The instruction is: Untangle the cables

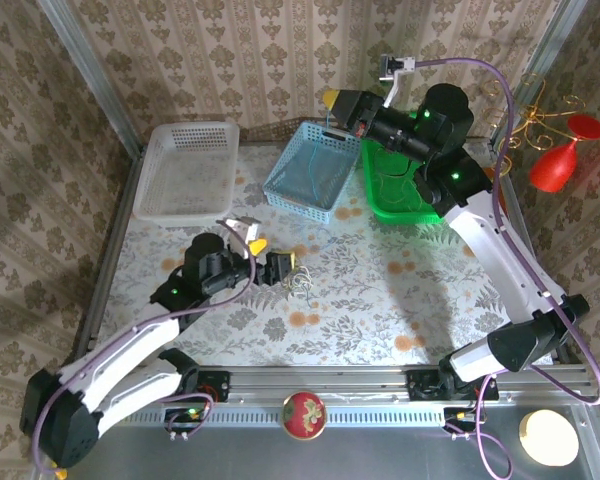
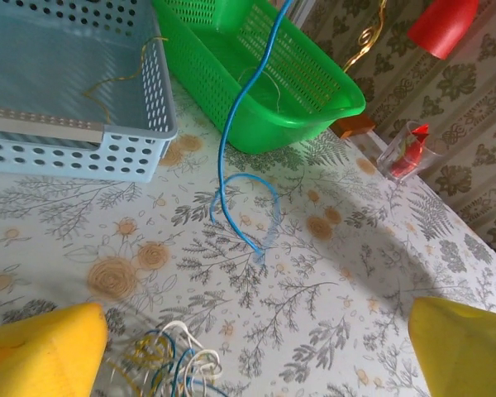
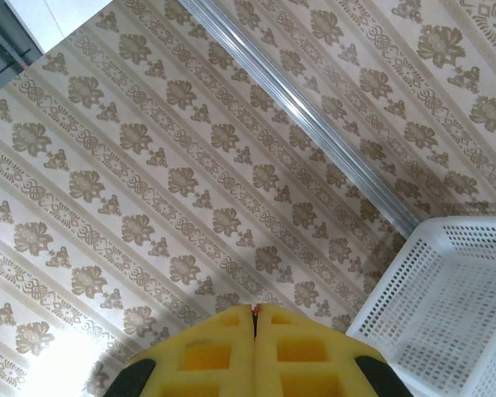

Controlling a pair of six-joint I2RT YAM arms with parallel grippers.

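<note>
Judging the knot [image 2: 169,360], at 7 o'clock in your left wrist view, limp and light, pinch an outer loop; left end effector [image 2: 256,347] is spread, right end effector [image 3: 255,318] pressed together, dangling a blue cable [image 2: 230,124].

Nothing legible on this one.
Blue basket [image 2: 74,153], green basket [image 2: 289,124], flowered counter [image 2: 331,273], patterned wall [image 3: 190,141]: no word, label, brand or number reads anywhere.
</note>
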